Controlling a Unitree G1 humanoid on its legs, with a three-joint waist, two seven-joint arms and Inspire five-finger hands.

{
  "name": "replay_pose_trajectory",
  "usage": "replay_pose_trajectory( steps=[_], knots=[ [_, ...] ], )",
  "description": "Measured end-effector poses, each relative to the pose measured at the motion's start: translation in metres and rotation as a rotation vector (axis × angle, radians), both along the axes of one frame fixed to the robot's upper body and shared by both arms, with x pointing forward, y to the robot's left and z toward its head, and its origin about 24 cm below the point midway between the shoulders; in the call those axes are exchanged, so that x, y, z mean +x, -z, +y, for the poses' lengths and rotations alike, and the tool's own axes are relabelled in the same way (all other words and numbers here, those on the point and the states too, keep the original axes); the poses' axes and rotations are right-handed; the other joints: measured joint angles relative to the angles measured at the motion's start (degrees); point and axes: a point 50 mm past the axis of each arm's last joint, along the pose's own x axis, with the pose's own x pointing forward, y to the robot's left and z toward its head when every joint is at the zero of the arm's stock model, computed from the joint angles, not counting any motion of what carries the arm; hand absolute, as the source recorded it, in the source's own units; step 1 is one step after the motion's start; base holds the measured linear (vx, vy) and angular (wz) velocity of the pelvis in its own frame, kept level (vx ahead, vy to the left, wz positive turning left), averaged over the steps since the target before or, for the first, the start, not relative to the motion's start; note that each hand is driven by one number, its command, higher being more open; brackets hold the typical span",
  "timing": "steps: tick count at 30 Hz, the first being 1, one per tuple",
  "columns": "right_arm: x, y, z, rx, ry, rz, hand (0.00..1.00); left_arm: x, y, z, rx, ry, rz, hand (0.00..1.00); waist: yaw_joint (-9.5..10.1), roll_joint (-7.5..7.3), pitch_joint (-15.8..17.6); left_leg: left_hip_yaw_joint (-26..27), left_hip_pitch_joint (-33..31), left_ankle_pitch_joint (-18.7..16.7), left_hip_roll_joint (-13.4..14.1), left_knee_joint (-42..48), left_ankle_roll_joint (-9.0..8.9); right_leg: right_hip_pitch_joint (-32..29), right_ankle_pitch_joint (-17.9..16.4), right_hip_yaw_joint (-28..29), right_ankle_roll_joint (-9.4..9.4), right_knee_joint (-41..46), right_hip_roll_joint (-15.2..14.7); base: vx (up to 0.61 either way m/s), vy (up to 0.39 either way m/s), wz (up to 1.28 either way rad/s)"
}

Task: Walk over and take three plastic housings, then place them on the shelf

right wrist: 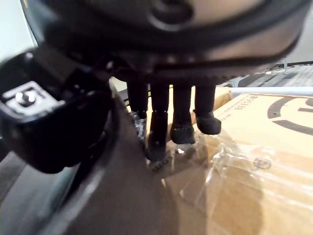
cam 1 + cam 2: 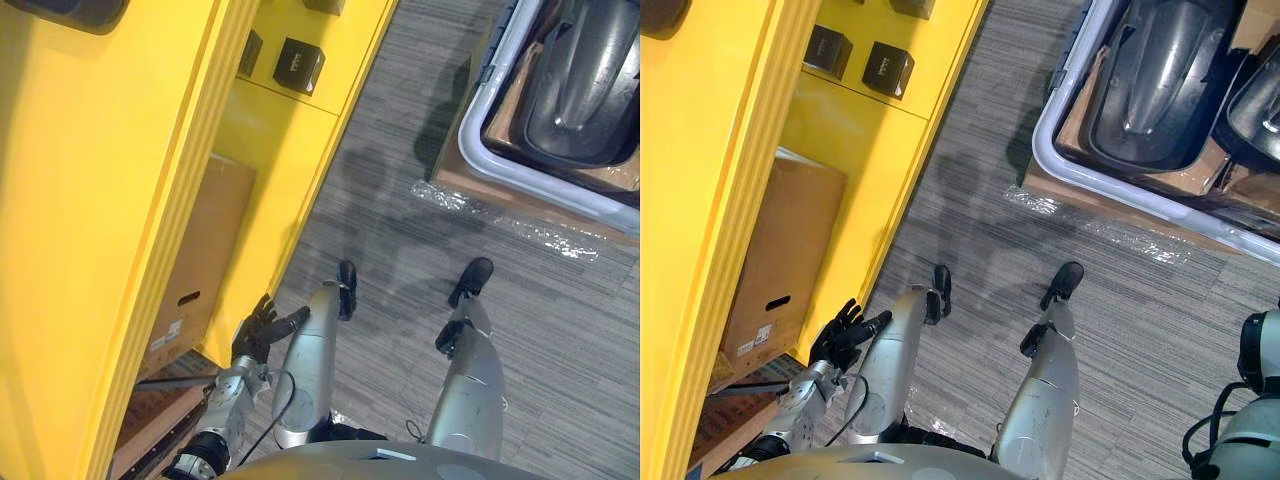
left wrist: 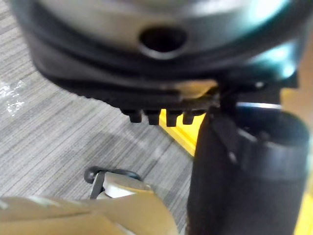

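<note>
While the right eye view shows two glossy dark-grey curved plastic housings (image 2: 1160, 80) upper right, left hand (image 2: 840, 338) hangs straight-fingered and right hand (image 1: 182, 117) has its fingers curled.

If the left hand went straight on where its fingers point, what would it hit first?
Probably the yellow shelf, right past the left hand; depth is unclear.

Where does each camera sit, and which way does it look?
Left eye view: on the head, looking down at the yellow shelf, grey carpet and bin of dark housings; the left hand hangs by the shelf, fingers relaxed.
Right eye view: beside it, same scene.
Left wrist view: on the left wrist, looking past its fingers at carpet and shelf.
Right wrist view: on the right wrist, looking past the right hand at wrapped cardboard.
Shared: both eyes see shelf, bin, left hand.
</note>
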Motion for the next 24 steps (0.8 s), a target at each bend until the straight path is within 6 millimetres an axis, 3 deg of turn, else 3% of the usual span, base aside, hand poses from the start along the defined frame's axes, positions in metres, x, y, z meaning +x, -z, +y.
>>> replay_pose_trajectory(
  steps=[6, 9, 11, 13, 14, 16, 17, 19, 21, 24],
  knots=[
    [0.005, 0.008, 0.004, -0.096, -0.017, 0.115, 0.0, 0.002, 0.002, -0.002, -0.016, 0.017, 0.031, 1.0, -0.72, -0.38, 0.3, 0.3, 5.7, 1.1, 0.1, -3.1, -0.8, 3.3, -1.6, -0.7, -1.54, 1.7, 0.0, -0.02, -0.023, 0.01],
    [0.016, 0.018, 0.014, -0.085, -0.07, 0.127, 0.0, 0.008, -0.004, 0.005, -0.016, -0.029, 0.008, 1.0, -2.17, -1.66, 1.2, 0.2, 8.5, 1.4, 0.5, -4.0, -1.28, 5.8, -2.1, -1.1, -1.79, 1.8, 0.4, -0.04, -0.016, 0.03],
    [0.023, 0.029, 0.023, -0.109, -0.12, 0.163, 0.0, 0.016, -0.013, 0.013, -0.015, -0.085, -0.042, 1.0, -3.28, -3.36, 2.4, 0.2, 10.7, 1.5, 1.0, -4.8, -1.66, 7.9, -2.3, -1.3, -2.04, 1.6, 0.9, -0.06, -0.008, -0.02],
    [0.028, 0.037, 0.032, -0.124, -0.185, 0.181, 0.0, 0.03, -0.033, 0.022, -0.011, -0.094, -0.126, 1.0, -4.95, -5.66, 4.0, 0.1, 13.7, 1.8, 1.1, -6.3, -2.1, 11.1, -2.4, -1.9, -2.15, -0.1, 1.3, -0.06, -0.004, 0.06],
    [0.028, 0.039, 0.034, -0.125, -0.198, 0.174, 0.0, 0.034, -0.039, 0.023, -0.009, -0.087, -0.151, 1.0, -5.21, -6.06, 4.2, 0.1, 14.4, 2.0, 1.1, -6.7, -2.18, 12.0, -2.3, -2.0, -2.14, -0.8, 1.5, -0.03, -0.001, 0.09],
    [0.023, 0.04, 0.038, -0.135, -0.249, 0.118, 0.0, 0.044, -0.073, 0.027, 0.01, -0.055, -0.289, 1.0, -6.72, -7.22, 4.9, 0.4, 18.6, 2.5, 1.0, -9.1, -2.5, 16.5, -1.3, -2.4, -1.42, -3.7, 2.0, 0.0, 0.004, 0.02],
    [0.022, 0.04, 0.039, -0.137, -0.253, 0.115, 0.0, 0.045, -0.077, 0.027, 0.01, -0.052, -0.304, 1.0, -6.81, -7.28, 4.9, 0.4, 19.1, 2.6, 1.0, -9.3, -2.5, 16.9, -1.3, -2.4, -1.4, -4.0, 2.1, 0.06, 0.018, -0.01],
    [0.022, 0.046, 0.044, -0.124, -0.28, 0.086, 0.0, 0.049, -0.101, 0.029, 0.029, -0.016, -0.39, 1.0, -8.03, -7.75, 4.6, 0.9, 22.3, 2.8, 1.0, -11.3, -2.72, 19.8, -1.1, -2.2, -1.26, -5.5, 2.4, 0.07, 0.013, -0.06],
    [0.027, 0.059, 0.053, -0.081, -0.303, 0.052, 0.0, 0.059, -0.135, 0.032, 0.092, 0.054, -0.511, 1.0, -9.11, -9.36, 3.6, 1.9, 25.1, 3.3, 1.1, -14.0, -3.16, 21.4, -1.1, -1.6, -1.17, -6.6, 2.8, 0.08, -0.001, -0.13],
    [0.032, 0.082, 0.063, -0.039, -0.326, 0.073, 0.0, 0.074, -0.163, 0.027, 0.101, 0.134, -0.611, 1.0, -9.86, -10.85, 1.5, 3.5, 27.6, 3.8, 1.2, -16.1, -3.34, 21.9, -1.1, -0.5, -1.19, -7.0, 3.0, 0.09, 0.014, -0.2]
  ],
)
